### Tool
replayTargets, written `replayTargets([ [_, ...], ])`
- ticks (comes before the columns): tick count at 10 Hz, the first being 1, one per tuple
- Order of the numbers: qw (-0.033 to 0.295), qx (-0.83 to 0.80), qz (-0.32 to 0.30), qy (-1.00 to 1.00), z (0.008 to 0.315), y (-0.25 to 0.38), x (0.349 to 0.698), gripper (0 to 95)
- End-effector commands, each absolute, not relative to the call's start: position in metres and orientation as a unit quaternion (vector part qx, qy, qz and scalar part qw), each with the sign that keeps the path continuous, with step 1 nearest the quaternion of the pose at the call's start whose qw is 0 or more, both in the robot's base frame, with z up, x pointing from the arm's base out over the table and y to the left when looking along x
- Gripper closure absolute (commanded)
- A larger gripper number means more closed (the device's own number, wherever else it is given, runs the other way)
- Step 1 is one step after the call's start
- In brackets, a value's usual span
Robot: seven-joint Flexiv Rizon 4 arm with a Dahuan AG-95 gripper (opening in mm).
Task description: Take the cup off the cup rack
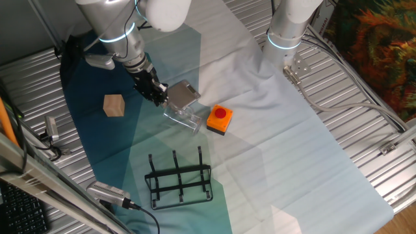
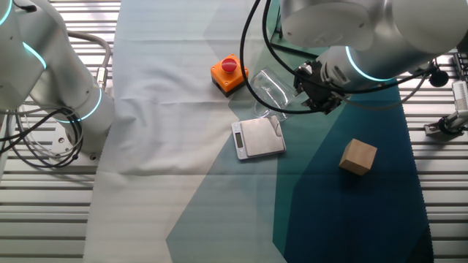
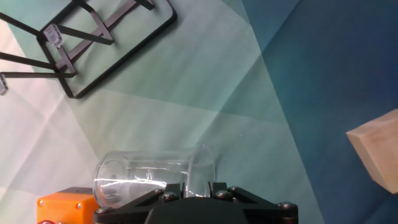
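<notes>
The clear glass cup point(image 1: 181, 117) hangs on its side above the cloth, held at one end by my gripper point(image 1: 164, 101). In the hand view the cup point(image 3: 155, 175) juts out to the left from between the dark fingers, and the gripper point(image 3: 193, 186) is shut on its wall. From the other side, the cup point(image 2: 269, 88) shows left of the gripper point(image 2: 296, 91). The black wire cup rack point(image 1: 179, 179) stands apart near the front of the table with nothing on its prongs. It also shows at the hand view's top left, cup rack point(image 3: 93, 37).
An orange button box point(image 1: 220, 119) sits just right of the cup. A flat grey digital scale point(image 2: 257, 137) lies under and beside the gripper. A tan wooden cube point(image 1: 114, 105) rests to the left on the dark blue cloth. A second robot arm point(image 1: 286, 26) stands behind.
</notes>
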State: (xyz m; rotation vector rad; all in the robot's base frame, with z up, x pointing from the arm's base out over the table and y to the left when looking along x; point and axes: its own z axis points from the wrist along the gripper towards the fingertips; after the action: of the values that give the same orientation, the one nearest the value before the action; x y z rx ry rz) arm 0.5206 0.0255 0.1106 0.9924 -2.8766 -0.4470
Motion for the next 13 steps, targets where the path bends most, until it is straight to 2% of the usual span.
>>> replayTargets([
  [1,0.033,0.322,-0.145,-0.935,0.110,0.026,0.521,76.0],
  [11,0.033,0.322,-0.143,-0.935,0.111,0.022,0.519,76.0],
  [13,0.032,0.324,-0.140,-0.935,0.114,0.005,0.507,76.0],
])
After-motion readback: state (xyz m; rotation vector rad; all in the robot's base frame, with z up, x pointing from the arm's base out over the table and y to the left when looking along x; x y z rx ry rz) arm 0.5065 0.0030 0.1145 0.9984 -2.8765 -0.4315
